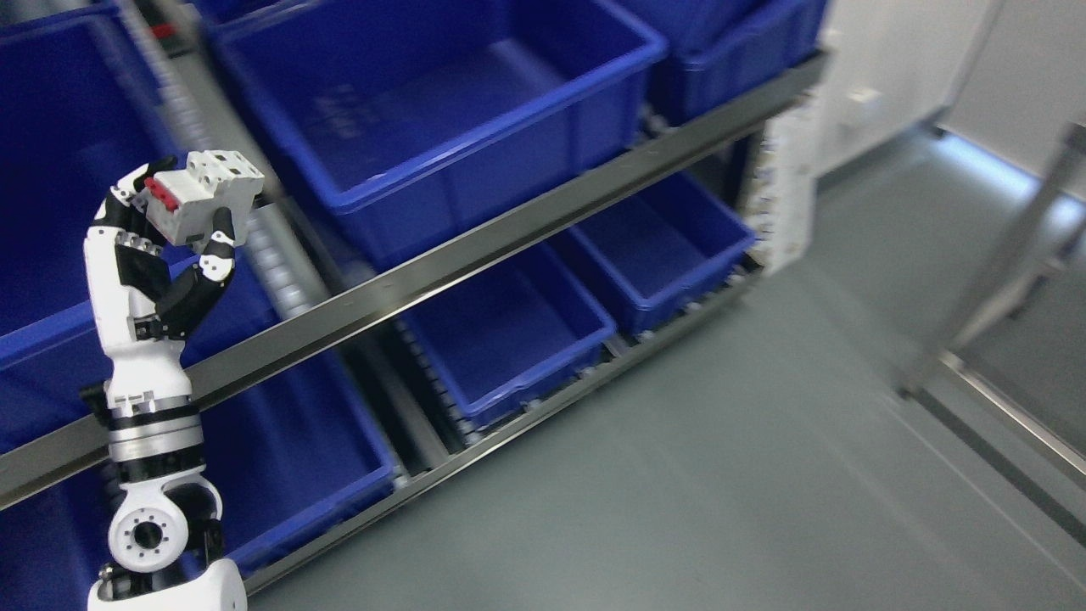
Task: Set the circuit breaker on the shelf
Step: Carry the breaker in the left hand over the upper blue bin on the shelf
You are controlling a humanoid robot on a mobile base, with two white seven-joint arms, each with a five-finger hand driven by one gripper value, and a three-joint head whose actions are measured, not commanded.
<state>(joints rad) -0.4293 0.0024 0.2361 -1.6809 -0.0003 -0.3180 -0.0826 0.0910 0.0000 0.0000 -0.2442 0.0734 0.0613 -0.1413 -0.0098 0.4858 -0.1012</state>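
Observation:
My left hand (174,225) rises from the lower left on a white and black arm, its fingers curled around a white circuit breaker (208,199) with a red switch bar. The breaker is held up in front of the upper shelf level, between the far left blue bin (51,170) and the large blue bin (424,110) in the middle. It hangs over the roller strip (271,255) between those two bins. The shelf's grey metal front rail (475,250) runs diagonally below the hand. My right arm does not show.
The lower shelf level holds more blue bins (509,339), (662,246). Grey floor (721,475) spreads to the right. A metal frame leg (993,271) stands at the right edge, and a white wall is behind it.

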